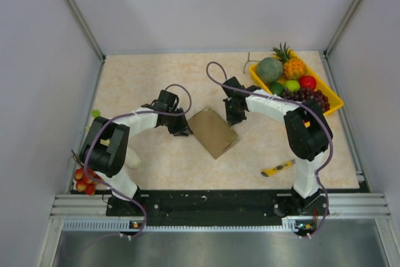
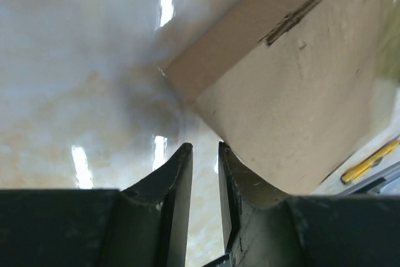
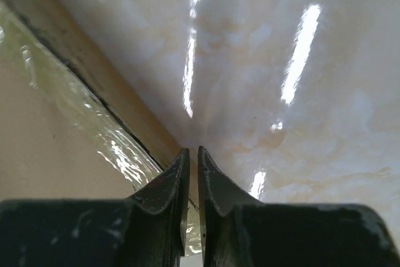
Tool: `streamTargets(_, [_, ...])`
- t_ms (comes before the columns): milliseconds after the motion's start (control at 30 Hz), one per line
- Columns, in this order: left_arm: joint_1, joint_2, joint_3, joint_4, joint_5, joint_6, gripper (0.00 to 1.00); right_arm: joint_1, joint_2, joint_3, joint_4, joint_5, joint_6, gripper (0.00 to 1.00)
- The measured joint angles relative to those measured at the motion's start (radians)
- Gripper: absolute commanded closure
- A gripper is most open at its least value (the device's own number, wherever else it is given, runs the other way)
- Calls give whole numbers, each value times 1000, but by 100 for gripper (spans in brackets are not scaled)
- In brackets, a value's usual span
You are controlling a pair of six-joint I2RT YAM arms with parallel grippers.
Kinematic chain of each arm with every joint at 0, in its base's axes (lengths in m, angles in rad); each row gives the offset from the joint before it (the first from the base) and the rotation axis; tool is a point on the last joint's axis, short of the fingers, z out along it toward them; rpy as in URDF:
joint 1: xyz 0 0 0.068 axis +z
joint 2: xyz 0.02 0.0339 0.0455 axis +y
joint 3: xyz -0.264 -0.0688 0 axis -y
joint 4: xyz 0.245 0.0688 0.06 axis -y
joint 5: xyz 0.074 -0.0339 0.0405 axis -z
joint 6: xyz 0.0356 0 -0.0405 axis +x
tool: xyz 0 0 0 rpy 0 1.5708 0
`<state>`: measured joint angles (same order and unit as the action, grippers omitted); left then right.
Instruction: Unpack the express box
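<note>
One yellow cutter [image 1: 278, 167] is laid nearest, at the lower right of the top view. Beyond it, the express box [image 1: 214, 132] is seen flat and closed on the table [image 1: 150, 79], mid-frame. The left gripper [image 2: 204, 148] is set at the box's left corner, its jaws narrowly parted with nothing between them. The right gripper [image 3: 193, 151] is closed at the taped upper right edge. Farthest, at upper right, a yellow fruit tray [image 1: 336, 105] is placed.

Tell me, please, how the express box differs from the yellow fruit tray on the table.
The express box is brown and closed; the yellow tray is open and filled with fruit. The box lies centrally; the tray sits in the far right corner. Both are rectangular and skewed.
</note>
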<state>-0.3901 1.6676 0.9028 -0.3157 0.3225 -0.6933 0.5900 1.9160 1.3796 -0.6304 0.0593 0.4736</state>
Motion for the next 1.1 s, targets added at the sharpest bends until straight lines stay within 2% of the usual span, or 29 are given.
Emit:
streamTargets(233, [66,80,147,-5,-13,20,71,66,0,-19,-21,-57,22,91])
streamTargets(433, [91,90,177,-10,-30,32,60,68,-61,-66,-42,32,79,83])
streamTargets(533, [93,74,175,-40,-55,46,51,43,-188,-132,-68,105,120,68])
streamTargets(633, [95,24,171,-70,-79,66,42,0,-369,-224,-85,164,180,50])
streamTargets(667, [95,-2,171,-79,-86,74,39,-14,-435,-261,-92,184,197,39])
streamTargets(700, [96,-27,171,-87,-93,85,34,-27,-502,-298,-104,209,219,36])
streamTargets(733, [97,-55,171,-95,-103,95,21,-39,-562,-335,-118,233,239,33])
streamTargets(800, [98,-103,175,-113,-115,121,10,-51,-649,-393,-159,265,277,17])
streamTargets(833, [98,-120,183,-124,-124,131,2,-57,-683,-420,-179,275,298,3])
streamTargets(1100, [100,-196,227,-158,-182,177,1,-82,-829,-605,-340,301,479,2])
